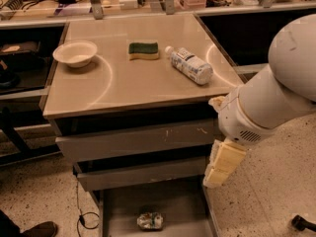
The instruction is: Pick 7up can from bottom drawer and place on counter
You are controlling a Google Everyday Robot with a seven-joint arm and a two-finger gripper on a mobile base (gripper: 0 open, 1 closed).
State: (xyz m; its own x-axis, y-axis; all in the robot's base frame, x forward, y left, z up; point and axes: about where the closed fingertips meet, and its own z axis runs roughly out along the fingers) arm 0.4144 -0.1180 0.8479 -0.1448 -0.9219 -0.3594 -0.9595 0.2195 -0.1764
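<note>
The 7up can lies on its side on the floor of the open bottom drawer, near the frame's lower edge. The counter is the broad beige-grey metal top above the three drawers. My gripper hangs cream-coloured below the big white arm, pointing down beside the right front corner of the drawer stack. It is above and to the right of the can, apart from it, and holds nothing that I can see.
On the counter stand a white bowl at the left, a green-yellow sponge in the middle and a clear plastic bottle lying at the right. Two shut drawers sit above the open one. A cable lies on the floor at the left.
</note>
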